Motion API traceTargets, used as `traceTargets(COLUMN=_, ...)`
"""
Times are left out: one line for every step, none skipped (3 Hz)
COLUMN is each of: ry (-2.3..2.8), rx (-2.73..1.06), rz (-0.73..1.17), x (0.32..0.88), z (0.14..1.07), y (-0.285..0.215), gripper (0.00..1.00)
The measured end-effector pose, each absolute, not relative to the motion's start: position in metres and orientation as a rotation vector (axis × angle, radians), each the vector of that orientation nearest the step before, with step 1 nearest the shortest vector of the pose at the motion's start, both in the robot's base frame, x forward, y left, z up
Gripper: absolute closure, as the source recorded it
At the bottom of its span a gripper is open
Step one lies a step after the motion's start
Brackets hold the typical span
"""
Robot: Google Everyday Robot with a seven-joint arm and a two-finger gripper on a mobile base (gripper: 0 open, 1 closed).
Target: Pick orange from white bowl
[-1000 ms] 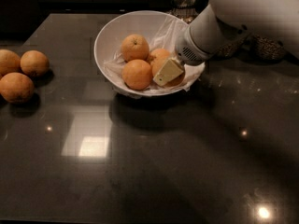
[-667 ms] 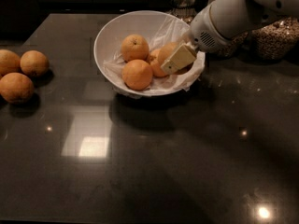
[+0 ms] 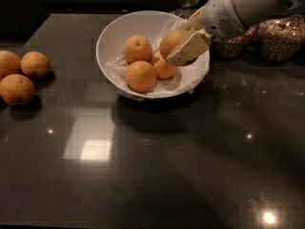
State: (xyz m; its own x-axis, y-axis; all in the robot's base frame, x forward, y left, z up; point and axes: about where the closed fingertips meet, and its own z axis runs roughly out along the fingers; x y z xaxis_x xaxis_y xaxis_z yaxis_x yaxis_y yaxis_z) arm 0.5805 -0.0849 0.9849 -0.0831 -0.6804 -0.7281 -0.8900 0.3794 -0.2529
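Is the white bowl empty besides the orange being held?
No, three other oranges lie in the white bowl, below the orange the tool grips above its right side.

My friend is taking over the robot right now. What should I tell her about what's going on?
Gripper: shut on the orange, over the right side of the white bowl.
Orange: held up above the three oranges that lie in the bowl on the plastic film.
Done: the grab is made and the orange is off the pile.
Left: carry it out past the bowl's rim; it looks to be over the bowl, not clear of it.
Nearby: three more oranges at the left of the table, and jars of grain behind the arm.
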Motion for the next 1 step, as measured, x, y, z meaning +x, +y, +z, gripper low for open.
traceTargets(ry=1.829, rx=-1.367, rz=0.326, x=0.5805, z=0.9847, y=-0.0848, gripper=1.0)
